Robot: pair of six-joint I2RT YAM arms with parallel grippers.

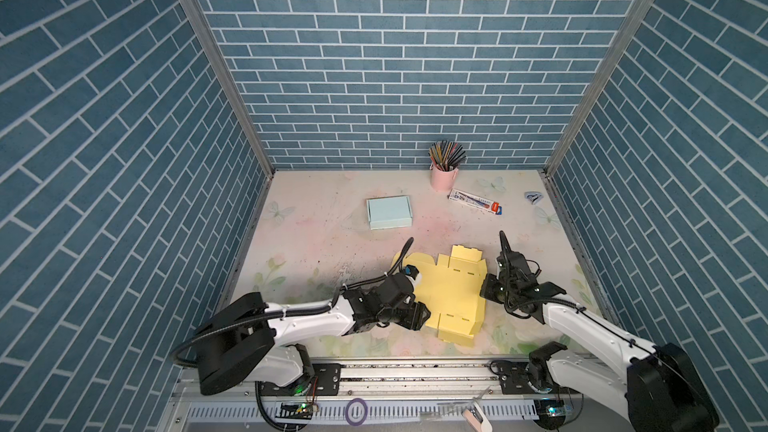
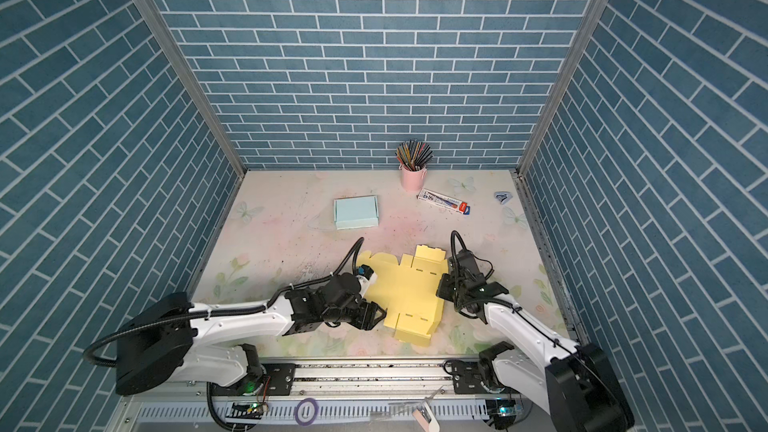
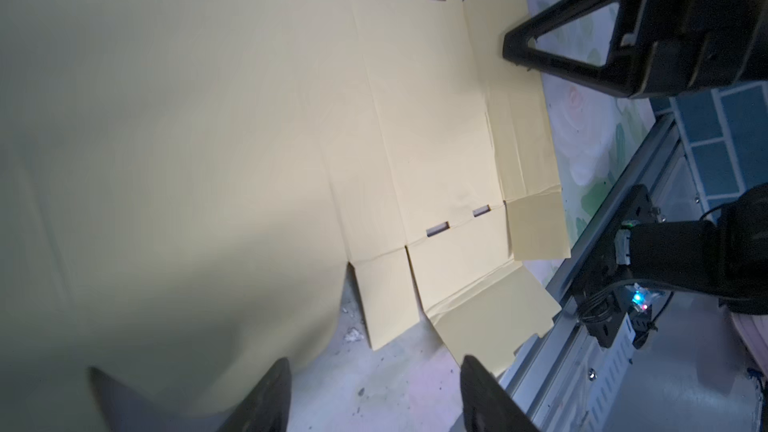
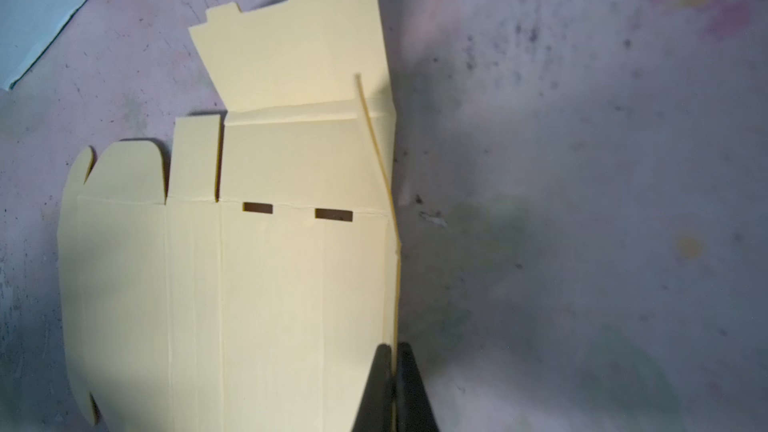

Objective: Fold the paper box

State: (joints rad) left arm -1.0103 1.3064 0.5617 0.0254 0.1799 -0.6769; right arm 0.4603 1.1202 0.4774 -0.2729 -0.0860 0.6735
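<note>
Yellow paper box [image 1: 449, 292] lies unfolded, mostly flat, nearer me & right of blue box [image 1: 389, 212]; my R gripper [image 4: 392, 351] is pinched tight on its raised side edge; my L gripper [image 3: 374, 361] gapes at opp. edge, gripping nothing.

Floral tabletop [image 1: 316, 226]: a closed light-blue box [image 1: 389, 212] lies left of centre, toward the back edge. A pink cup [image 1: 444, 178] of pencils [image 1: 447, 155] stands at the back edge, a flat pen packet [image 1: 477, 201] just before it. A small blue-white object [image 1: 534, 198] lies near the back right corner.
</note>
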